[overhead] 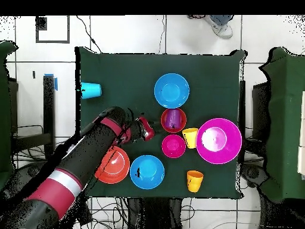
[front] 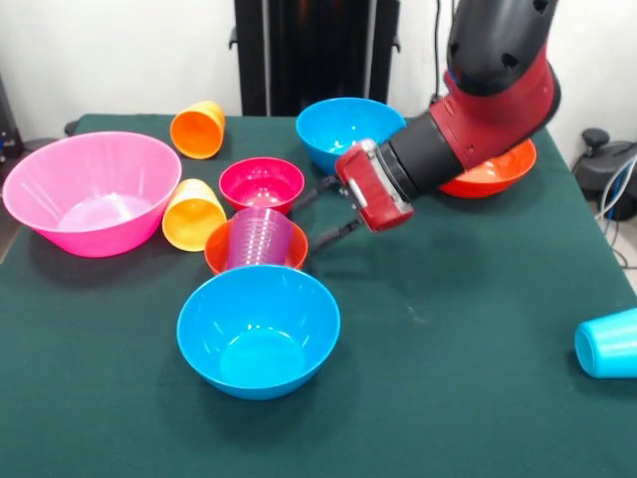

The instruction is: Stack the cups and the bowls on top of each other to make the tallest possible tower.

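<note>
The translucent purple cup (front: 259, 237) lies tilted on its side in the small orange bowl (front: 215, 255) at mid table; in the overhead view the cup (overhead: 173, 118) sits inside the same bowl (overhead: 165, 126). My gripper (front: 309, 221) is open and empty just right of that bowl, fingers pointing at it, level with its rim. It also shows in the overhead view (overhead: 152, 128). The small magenta bowl (front: 261, 184) sits just behind. The yellow-orange cup (front: 192, 214) and the orange cup (front: 197, 129) lie on their sides. The light blue cup (front: 607, 344) lies at the right edge.
The large pink bowl (front: 90, 189) sits at the left. One blue bowl (front: 259, 329) sits in front of the orange bowl, another (front: 348, 129) behind my gripper. The orange-red bowl (front: 498, 171) is partly hidden behind my arm.
</note>
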Controlling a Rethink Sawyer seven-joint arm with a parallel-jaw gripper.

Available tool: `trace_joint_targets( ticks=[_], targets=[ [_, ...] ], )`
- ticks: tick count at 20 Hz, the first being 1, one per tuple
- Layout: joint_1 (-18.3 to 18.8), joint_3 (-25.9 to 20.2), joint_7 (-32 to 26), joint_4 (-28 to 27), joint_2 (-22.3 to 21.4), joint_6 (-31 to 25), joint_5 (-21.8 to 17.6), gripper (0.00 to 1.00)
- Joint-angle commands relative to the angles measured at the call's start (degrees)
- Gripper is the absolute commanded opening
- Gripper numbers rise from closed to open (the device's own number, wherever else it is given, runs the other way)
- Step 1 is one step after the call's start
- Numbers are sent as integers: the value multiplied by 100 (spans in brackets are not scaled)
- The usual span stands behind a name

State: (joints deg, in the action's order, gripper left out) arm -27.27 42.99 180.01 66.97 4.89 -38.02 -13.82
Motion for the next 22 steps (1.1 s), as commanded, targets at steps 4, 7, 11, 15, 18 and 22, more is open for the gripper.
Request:
trace_joint_targets(
  ticks=[4,7,11,15,18,22],
  targets=[
    [-490,-215,601,1505,-44,1748,-613,100],
    [-1151,571,1353,2001,487,3165,-905,100],
    [-1771,1119,1618,3335,1029,5432,-170,100],
    [-1893,1098,1350,4377,1645,7265,811,100],
    [-1674,687,1394,4934,2075,8878,1771,100],
    [-978,-8,2017,5427,2612,11636,2987,100]
  ],
)
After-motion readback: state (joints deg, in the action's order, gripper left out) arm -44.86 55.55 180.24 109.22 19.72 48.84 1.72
